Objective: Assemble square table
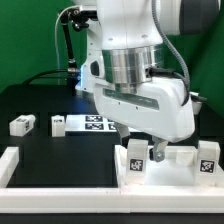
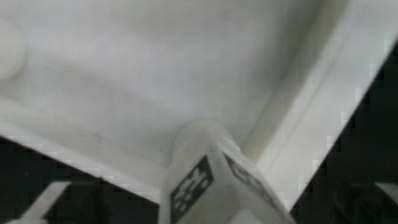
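The square table's white slab (image 1: 177, 157) lies at the front of the exterior view's right, against the rail. A tagged white leg block (image 1: 135, 160) stands upright at its near corner and another (image 1: 207, 157) at its far right. My gripper (image 1: 138, 148) is down over the first block, with a dark finger on either side, open around it. In the wrist view that leg block (image 2: 215, 182) rises between my jaws, close to the slab's raised rim (image 2: 302, 100) at a corner. Two more leg blocks lie loose on the exterior view's left, one (image 1: 21, 125) beside the other (image 1: 57, 124).
The marker board (image 1: 93, 123) lies flat behind the gripper on the black table. A long white rail (image 1: 60, 173) with upturned ends runs along the front edge. The arm's body hides the middle back of the table.
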You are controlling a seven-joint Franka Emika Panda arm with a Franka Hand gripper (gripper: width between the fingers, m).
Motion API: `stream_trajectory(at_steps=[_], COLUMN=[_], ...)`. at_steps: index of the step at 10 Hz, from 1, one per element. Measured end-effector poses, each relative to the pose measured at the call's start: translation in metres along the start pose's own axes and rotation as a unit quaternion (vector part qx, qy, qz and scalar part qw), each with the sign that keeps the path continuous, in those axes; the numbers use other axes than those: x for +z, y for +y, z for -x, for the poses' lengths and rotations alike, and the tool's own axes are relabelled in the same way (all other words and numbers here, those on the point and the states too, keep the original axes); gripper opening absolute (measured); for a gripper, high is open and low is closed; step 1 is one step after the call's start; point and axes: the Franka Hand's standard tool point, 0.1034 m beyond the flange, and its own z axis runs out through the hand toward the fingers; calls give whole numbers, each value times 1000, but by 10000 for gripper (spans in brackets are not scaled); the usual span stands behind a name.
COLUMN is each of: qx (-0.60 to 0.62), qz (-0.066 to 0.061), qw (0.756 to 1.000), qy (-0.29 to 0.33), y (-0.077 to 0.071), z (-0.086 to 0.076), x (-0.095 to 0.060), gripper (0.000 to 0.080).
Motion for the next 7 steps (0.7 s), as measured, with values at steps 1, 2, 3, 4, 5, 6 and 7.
stream_trajectory(at_steps=[1,2,3,4,5,6,7], qx=[-38,-73,-142,-246,-287,-281,-272], qz=[0,1,6,21,24,25,24], qw=[999,997,990,969,958,959,962], qy=[0,1,3,13,15,16,16], y=[0,0,1,0,0,0,0], z=[0,-1,-1,-4,-4,-5,-5], x=[0,0,-1,-1,1,1,1], gripper=[639,648,648,649,649,649,649])
